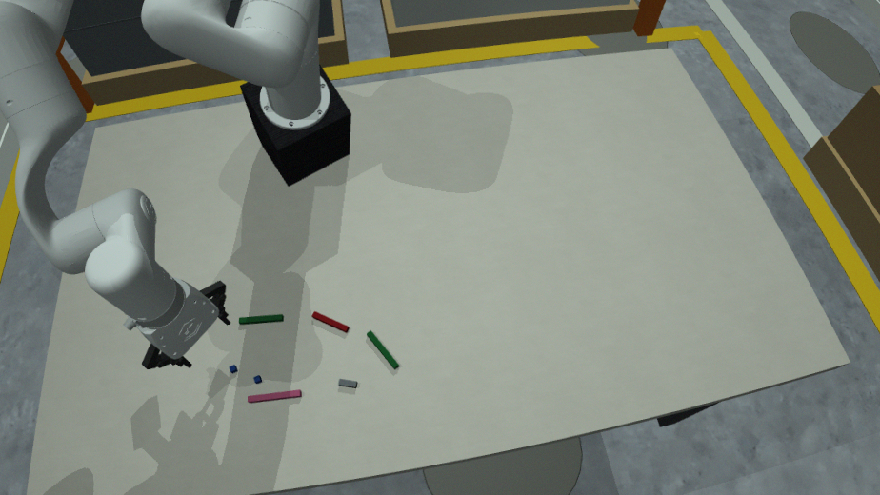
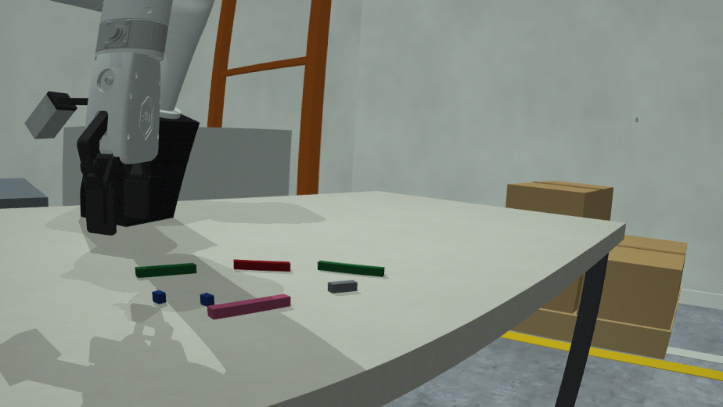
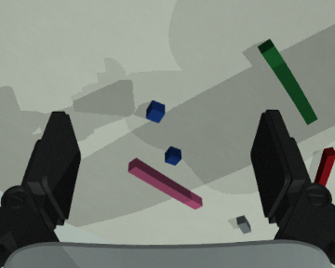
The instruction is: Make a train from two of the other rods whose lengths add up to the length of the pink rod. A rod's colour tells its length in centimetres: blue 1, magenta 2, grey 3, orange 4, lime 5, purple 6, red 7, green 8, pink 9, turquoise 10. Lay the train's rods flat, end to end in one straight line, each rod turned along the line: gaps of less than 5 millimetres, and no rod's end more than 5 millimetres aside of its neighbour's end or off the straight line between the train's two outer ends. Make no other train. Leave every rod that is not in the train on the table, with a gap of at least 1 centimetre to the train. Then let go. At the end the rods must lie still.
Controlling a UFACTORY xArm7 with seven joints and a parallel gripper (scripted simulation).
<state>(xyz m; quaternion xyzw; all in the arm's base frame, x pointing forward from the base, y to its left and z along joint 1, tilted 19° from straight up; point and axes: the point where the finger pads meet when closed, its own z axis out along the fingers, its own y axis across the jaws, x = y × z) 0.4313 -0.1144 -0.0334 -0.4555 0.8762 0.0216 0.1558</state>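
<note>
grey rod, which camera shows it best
Exterior: the grey rod lies unblocked, its side in plain sight. The top view shows it small; in the wrist view it is a tiny block low in frame.

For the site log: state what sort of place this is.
Probably a warehouse or industrial robot cell: yellow floor tape borders the table, cardboard boxes are stacked by a plain wall, and an orange steel rack frame stands behind the arm.
</note>
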